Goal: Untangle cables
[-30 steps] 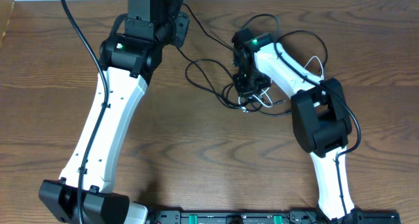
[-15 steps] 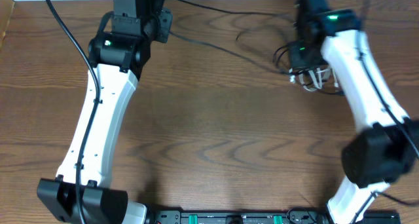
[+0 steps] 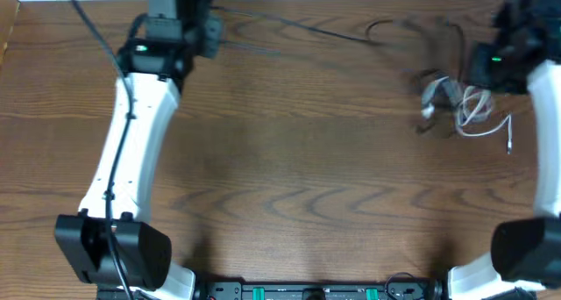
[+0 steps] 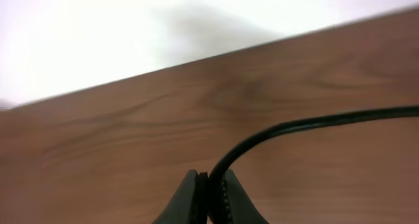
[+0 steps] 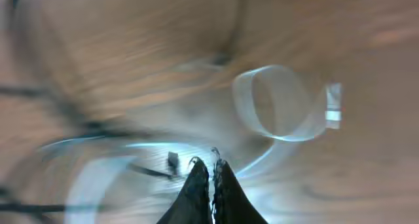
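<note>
A black cable [image 4: 308,124] is being pinched between the left jaws, which are being pressed fully together on it at the 11 o'clock corner of the counter [image 3: 289,168]. From there it is being stretched along the far edge towards 1 o'clock. The right jaws, at about 2 o'clock, are likewise being pressed shut, but their own view is being smeared by blur, so it cannot be told whether a strand is being nipped between them. Just below them, towards 3 o'clock, the white cable [image 3: 478,111] is being shown in loose loops with its plug end [image 3: 508,147] lying free. A blurred knot of dark strands [image 3: 438,46] is being shown between those loops and the taut black line. The step in hand is being judged a pull-apart, with one cable being anchored at the left while the bundle is being drawn rightwards. To do it well, a slow, level pull is being called for, with the strands being held low over the counter so that loops are being slid open rather than cinched tight. The left grip is being relied on as the anchor. If the knot is being tightened instead, tension is being better eased and a different strand picked.
</note>
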Motion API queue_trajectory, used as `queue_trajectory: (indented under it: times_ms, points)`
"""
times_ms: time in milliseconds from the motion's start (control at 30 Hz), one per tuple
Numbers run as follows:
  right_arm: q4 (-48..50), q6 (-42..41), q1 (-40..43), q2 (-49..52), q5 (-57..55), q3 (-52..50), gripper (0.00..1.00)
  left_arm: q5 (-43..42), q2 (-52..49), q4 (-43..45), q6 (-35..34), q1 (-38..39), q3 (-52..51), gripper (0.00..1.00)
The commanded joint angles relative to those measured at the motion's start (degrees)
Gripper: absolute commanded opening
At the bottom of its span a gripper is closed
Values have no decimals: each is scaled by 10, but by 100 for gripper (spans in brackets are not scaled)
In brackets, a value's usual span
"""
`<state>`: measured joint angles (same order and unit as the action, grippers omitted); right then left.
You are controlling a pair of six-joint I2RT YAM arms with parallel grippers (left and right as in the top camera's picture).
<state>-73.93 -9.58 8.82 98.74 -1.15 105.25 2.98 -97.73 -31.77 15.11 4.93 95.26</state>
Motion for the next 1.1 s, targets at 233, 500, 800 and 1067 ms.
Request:
queue_trajectory:
  times_ms: [233, 500, 800, 1067]
  points:
    - [-2, 11, 101, -48, -14, 0, 1, 39, 4, -5, -21, -122, 5, 7]
    - [2, 20, 86, -48, 3, 0, 2, 39, 4, -8, -21, -101, 5, 7]
    - [2, 51, 28, -46, 45, 0, 8, 39, 5, -12, -21, -37, 5, 7]
    - [5, 60, -3, -45, 43, 0, 19, 41, 16, -17, -5, 82, 5, 7]
